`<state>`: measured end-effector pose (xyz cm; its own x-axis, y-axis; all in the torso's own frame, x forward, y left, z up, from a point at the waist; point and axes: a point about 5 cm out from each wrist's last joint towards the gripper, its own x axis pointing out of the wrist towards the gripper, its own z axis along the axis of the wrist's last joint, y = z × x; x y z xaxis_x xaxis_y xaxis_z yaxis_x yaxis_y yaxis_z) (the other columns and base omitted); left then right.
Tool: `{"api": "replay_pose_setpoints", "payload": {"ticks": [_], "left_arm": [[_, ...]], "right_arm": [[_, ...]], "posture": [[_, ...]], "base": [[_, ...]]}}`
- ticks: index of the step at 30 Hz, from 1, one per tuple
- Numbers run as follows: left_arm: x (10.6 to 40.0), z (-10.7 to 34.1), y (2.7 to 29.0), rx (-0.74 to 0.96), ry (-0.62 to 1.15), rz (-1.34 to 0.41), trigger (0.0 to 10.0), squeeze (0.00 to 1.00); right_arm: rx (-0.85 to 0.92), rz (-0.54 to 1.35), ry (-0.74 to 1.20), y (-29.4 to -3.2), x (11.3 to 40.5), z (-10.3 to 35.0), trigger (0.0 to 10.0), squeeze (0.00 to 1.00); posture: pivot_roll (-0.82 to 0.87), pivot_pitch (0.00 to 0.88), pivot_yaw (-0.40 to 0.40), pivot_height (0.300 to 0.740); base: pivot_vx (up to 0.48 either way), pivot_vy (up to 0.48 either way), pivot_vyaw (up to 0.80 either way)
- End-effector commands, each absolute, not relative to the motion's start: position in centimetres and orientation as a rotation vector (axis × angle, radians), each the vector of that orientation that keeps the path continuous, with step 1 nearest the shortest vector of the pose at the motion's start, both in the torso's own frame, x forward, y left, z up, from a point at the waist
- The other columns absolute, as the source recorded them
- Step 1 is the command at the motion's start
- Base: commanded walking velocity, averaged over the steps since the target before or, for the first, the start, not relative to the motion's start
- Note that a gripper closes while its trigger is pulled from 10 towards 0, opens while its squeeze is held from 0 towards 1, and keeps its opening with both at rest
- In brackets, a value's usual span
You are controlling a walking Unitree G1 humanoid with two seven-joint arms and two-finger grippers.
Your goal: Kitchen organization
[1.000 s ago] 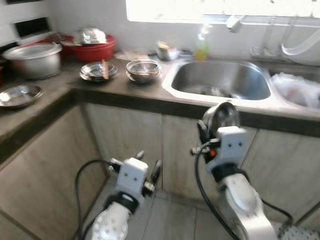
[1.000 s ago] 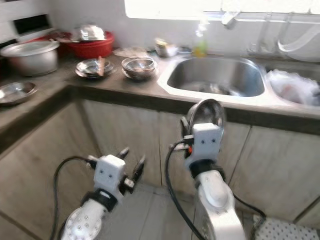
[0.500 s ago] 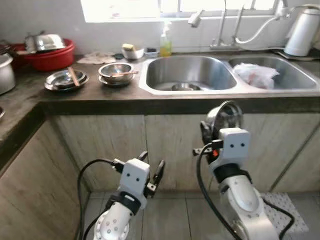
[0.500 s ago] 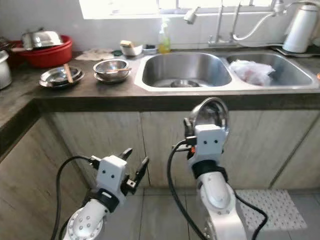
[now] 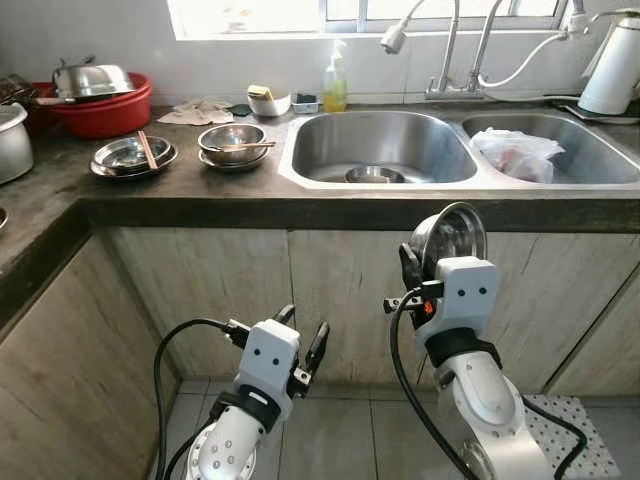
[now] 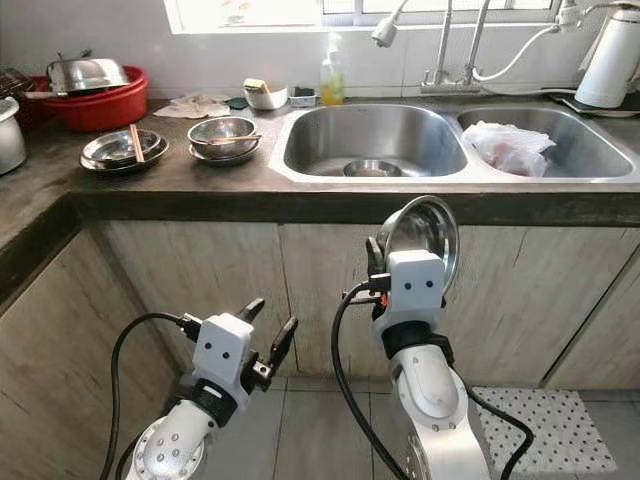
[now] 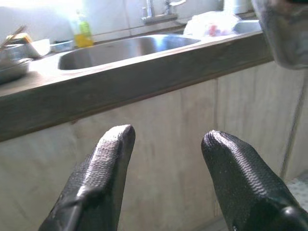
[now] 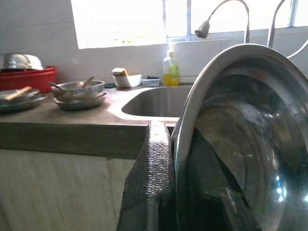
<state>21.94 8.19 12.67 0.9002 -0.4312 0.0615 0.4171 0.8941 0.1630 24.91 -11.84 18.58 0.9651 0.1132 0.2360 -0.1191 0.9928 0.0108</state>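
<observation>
up and far off to the left of my left gripper [image 5: 300, 345], on the counter's [image 5: 60, 190] end, sit a red basin [image 5: 100, 105] with a steel bowl [image 5: 90, 80] in it, then a steel plate [image 5: 128, 157] with a stick across it, then stacked steel bowls [image 5: 233, 145] with a spoon. none of those looks sorted yet, so i judge most of the tidying is still ahead.

my left gripper hangs low in front of the cabinet doors [image 5: 200, 290], well below the counter edge, its fingers [image 7: 108, 159] spread apart and grasping nothing.

above and between my two grippers is the left sink basin [image 5: 378, 150], with a small steel dish [image 5: 373, 175] lying in its bottom; a soap bottle [image 5: 334, 88] stands behind it by the wall.

my right gripper [image 5: 425, 255] is raised just below counter height, in front of the cabinet, and its fingers are clamped on the rim of a steel bowl [image 5: 450, 235], one finger [image 8: 154, 168] outside the rim and one inside. the bowl is held on edge, tilted, its hollow facing towards my head. it is clear of the counter, not yet set down anywhere.

beyond and to the right of that gripper, the right sink basin [image 5: 590, 165] holds a crumpled plastic bag [image 5: 515, 152], and a white kettle [image 5: 612, 65] stands at the far corner.

so i'd say one bowl is in hand and being carried; where it belongs i can't tell from here.
</observation>
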Motion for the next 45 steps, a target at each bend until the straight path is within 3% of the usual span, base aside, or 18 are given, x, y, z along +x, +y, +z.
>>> {"api": "replay_pose_setpoints", "payload": {"ticks": [1, 8, 29, 45], "left_arm": [[21.9, 12.8, 8.2, 0.152, -0.108, -0.446, 10.0, 0.00], [22.0, 13.0, 8.2, 0.146, -0.108, -0.436, 10.0, 0.00], [23.4, 14.5, 9.0, 0.144, -0.162, -0.372, 10.0, 0.00], [23.9, 15.0, 8.8, 0.145, -0.187, -0.372, 10.0, 0.00]], "right_arm": [[0.032, 0.114, -0.271, -11.8, 24.9, 19.3, 10.0, 0.00], [0.030, 0.113, -0.274, -11.8, 25.0, 19.4, 10.0, 0.00], [0.017, 0.115, -0.312, -12.3, 25.7, 20.6, 10.0, 0.00], [-0.017, 0.142, -0.402, -12.3, 26.4, 22.8, 10.0, 0.00]], "posture": [[0.03, 0.000, 0.009, 0.740], [0.03, 0.000, 0.012, 0.740], [0.04, 0.000, -0.001, 0.740], [0.03, 0.000, -0.007, 0.740]], "base": [[0.000, -0.442, 0.00], [0.071, -0.433, 0.00], [0.000, 0.000, 0.00], [0.274, 0.000, 0.00]]}}
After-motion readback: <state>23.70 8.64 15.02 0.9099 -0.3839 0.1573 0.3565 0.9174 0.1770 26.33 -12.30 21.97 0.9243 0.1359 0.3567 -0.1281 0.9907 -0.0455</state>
